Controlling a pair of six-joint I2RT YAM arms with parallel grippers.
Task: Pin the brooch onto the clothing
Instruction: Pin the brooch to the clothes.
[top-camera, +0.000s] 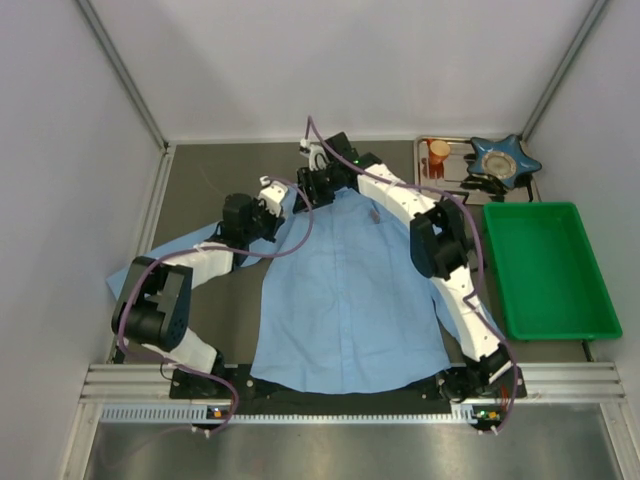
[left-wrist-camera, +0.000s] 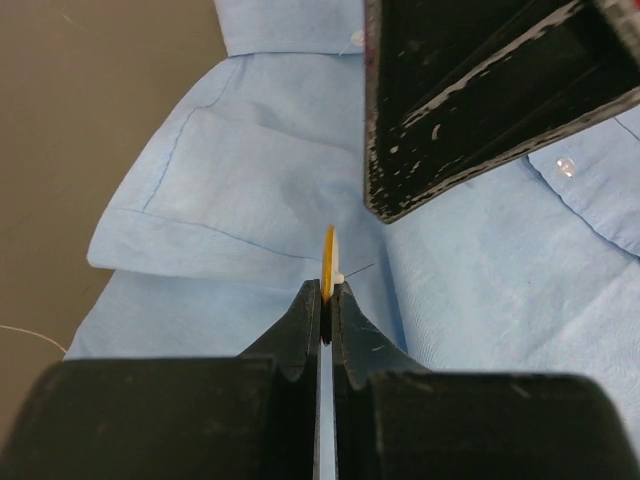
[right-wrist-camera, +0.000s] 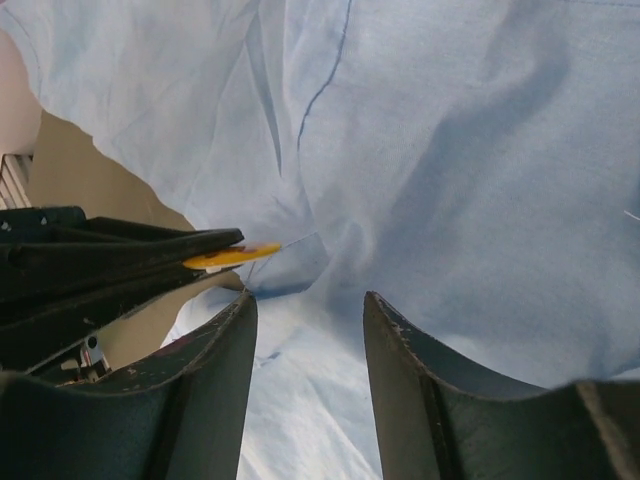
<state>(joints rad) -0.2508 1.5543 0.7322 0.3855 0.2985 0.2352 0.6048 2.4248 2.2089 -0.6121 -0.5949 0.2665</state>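
Left wrist view shows the closest part. The left gripper (left-wrist-camera: 326, 297) has its fingers pressed tight on the lower edge of the brooch (left-wrist-camera: 328, 252), a thin yellow disc seen edge-on. A fine pin (left-wrist-camera: 357, 269) pokes off to one side (too small to tell more of the clasp).

Just past the disc lies the light blue shirt (left-wrist-camera: 240, 190), with a folded flap of cloth right beneath it. The brooch looks very close to the fabric, but I cannot tell whether it touches.

Over the same patch hangs the right gripper (right-wrist-camera: 308, 300). Its fingers are spread apart, and only shirt shows in the gap, nothing pinched.

From overhead, the shirt is spread front-up on the dark table (top-camera: 200, 190), hem toward the arm bases, and both grippers meet up at the collar end. Farther right, close beside the shirt, sit a green bin (top-camera: 545, 270) and a small tray (top-camera: 455, 172).

To my eye the step in hand is bringing the brooch to the cloth, with the pin not yet through. The next move likely calls for the right fingers to steady or bunch the fabric while the left arm angles the pin point into it.
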